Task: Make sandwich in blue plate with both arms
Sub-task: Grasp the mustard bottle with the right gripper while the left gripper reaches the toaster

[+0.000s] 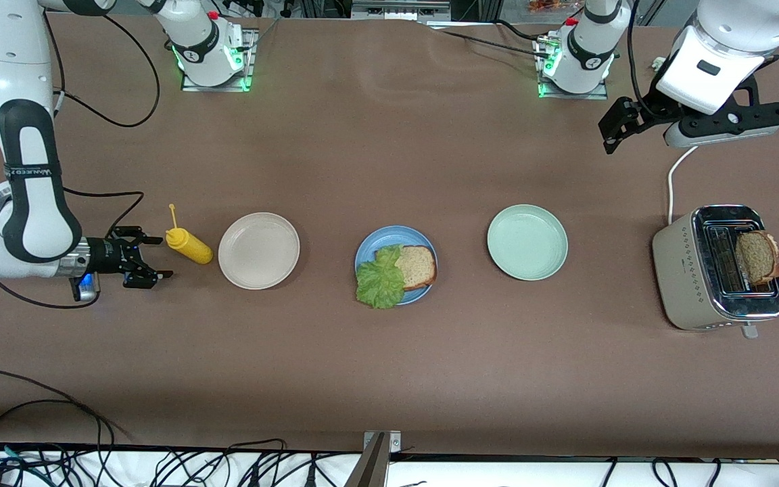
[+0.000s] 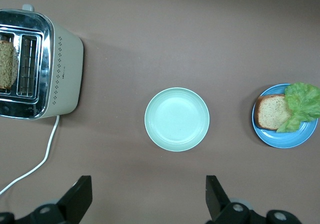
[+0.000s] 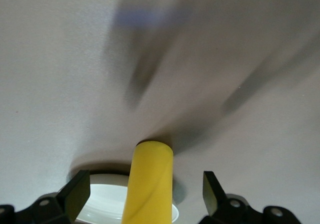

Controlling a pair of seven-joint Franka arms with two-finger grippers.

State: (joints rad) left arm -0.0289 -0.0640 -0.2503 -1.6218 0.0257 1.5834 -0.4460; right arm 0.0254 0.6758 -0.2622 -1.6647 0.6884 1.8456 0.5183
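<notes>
Sandwich parts so far sit on the blue plate [image 1: 362, 251] at the middle of the table [image 1: 389, 365]: one bread slice [image 1: 418, 266] lies flat on it with a ruffled lettuce leaf [image 1: 381, 282] overlapping the slice's edge and spilling over the plate rim toward the front camera. The right gripper [image 1: 157, 257] lies low at the right arm's end of the table, its jaws spread apart and empty, with the yellow squeeze bottle [image 1: 188, 245] lying on its side just at the fingertips; the right wrist view shows the bottle [image 3: 148, 184] between the two fingers [image 3: 75, 196] without being clamped, the beige plate [image 1: 258, 250] just past it. The left gripper [image 1: 616, 128] hangs high over the left arm's end of the table, jaws wide and holding nothing; its wrist camera looks down on the pale green plate [image 2: 177, 119], the blue plate [image 2: 287, 138] and the toaster [image 2: 37, 64]. A second bread slice [image 1: 757, 256] stands in a toaster slot [image 1: 751, 270], near the table's edge at the left arm's end, its white cord [image 1: 672, 186] trailing toward the bases.
</notes>
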